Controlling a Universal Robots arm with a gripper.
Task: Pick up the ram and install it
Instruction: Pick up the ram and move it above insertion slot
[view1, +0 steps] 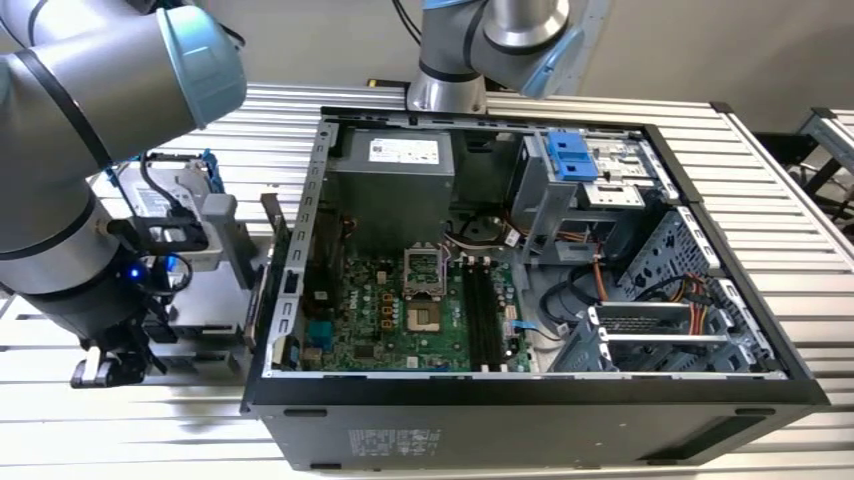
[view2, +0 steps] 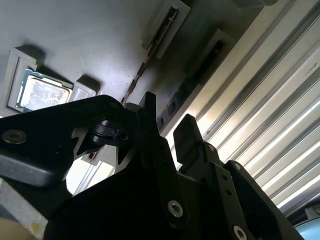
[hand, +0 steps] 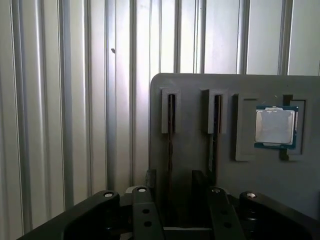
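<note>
Exterior view: found the black two-finger gripper low over the ribbed metal tabletop, to the exterior view's left of the open black computer case. First wrist view: saw its fingers parted, gripping nothing, with the thin dark edge-on ram lined up between them in a slot of the flat grey tray. Second wrist view: noted that ram beyond the open fingertips.

Ram between the jaws: seen edge-on, chips not discernible, near end hidden behind the jaw bodies. Grey tray: cut off by the picture's edge beyond the processor. Exterior view: arm covers part of the tray.
</note>
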